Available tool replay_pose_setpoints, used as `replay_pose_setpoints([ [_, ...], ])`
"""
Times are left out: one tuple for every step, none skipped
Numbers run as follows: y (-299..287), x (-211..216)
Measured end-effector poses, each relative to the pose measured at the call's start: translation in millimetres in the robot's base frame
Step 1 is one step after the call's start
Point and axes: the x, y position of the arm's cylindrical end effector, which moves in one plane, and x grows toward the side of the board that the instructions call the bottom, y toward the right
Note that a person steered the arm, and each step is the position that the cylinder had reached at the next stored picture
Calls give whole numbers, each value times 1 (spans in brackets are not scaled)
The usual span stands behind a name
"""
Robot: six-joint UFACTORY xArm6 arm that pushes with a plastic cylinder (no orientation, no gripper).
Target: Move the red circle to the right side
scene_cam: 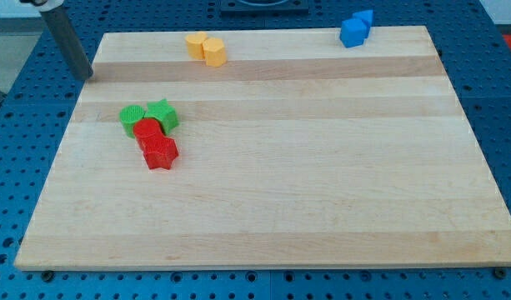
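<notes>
Only my tip point(87, 77), touching no block

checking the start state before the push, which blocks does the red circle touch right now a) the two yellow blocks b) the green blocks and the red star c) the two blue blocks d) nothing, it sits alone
b, since the red circle sits packed in the cluster at the view's left, against the green circle and green star above it and the red star below it, while my tip stands apart at the board's upper left edge.

Wooden board point(322, 183); two yellow blocks point(206, 48) at 11 o'clock, two blue blocks point(355, 28) at 1, green blocks point(148, 116) and red star point(161, 152) at 9.
</notes>
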Motion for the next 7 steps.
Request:
replay_pose_setpoints([
  [0, 20],
  [0, 62],
  [0, 69],
  [0, 118],
  [2, 130],
  [8, 171],
  [26, 151],
])
